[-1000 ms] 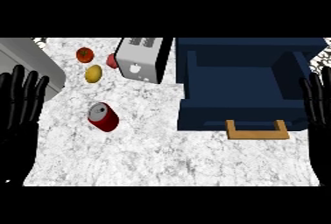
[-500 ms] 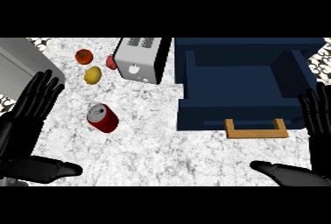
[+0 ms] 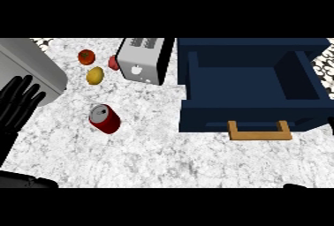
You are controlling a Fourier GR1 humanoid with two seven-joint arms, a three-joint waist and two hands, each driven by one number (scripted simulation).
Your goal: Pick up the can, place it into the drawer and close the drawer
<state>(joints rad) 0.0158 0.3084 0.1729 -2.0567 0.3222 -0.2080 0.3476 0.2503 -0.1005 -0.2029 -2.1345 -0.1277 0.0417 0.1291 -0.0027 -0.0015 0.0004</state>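
A red can (image 3: 104,118) with a silver top stands upright on the marble counter, left of centre. To its right stands the navy drawer (image 3: 195,88), pulled open, with a wooden handle (image 3: 259,131) on its front. My left hand (image 3: 17,105) is at the left edge, open with fingers slanting up and to the right, about a hand's width left of the can and not touching it. Only two dark bits of my right hand (image 3: 295,186) show, one at the right edge beside the drawer front, one at the bottom right.
A silver toaster (image 3: 140,59) stands behind the can, beside the drawer's left wall. A tomato (image 3: 86,56), a lemon (image 3: 95,75) and a small red item (image 3: 113,63) lie at the back left. A grey block (image 3: 29,62) fills the left rear corner.
My left hand has drawn back toward the left edge. My right hand has moved right and down, almost out of view. Can and drawer have not moved.
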